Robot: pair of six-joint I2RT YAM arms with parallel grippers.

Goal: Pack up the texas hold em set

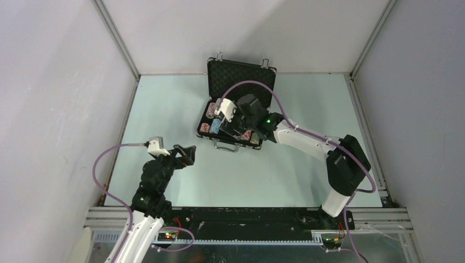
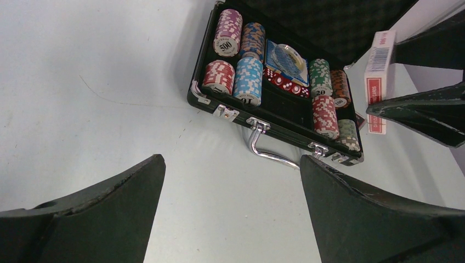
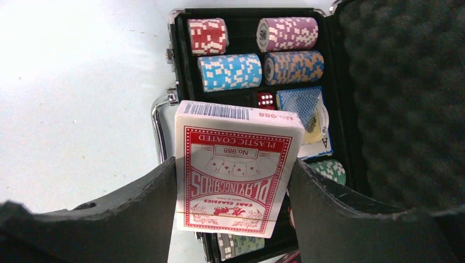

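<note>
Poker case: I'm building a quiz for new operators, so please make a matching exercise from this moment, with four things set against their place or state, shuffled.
Things:
1. red card deck
2. blue card deck
3. left gripper
4. case lid

Places or states:
A. open, holding nothing, above the table
B. lying inside the case
C. clamped between the fingers of the right gripper
D. raised, foam lining showing

Pairs: 1-C, 2-B, 3-A, 4-D.
</note>
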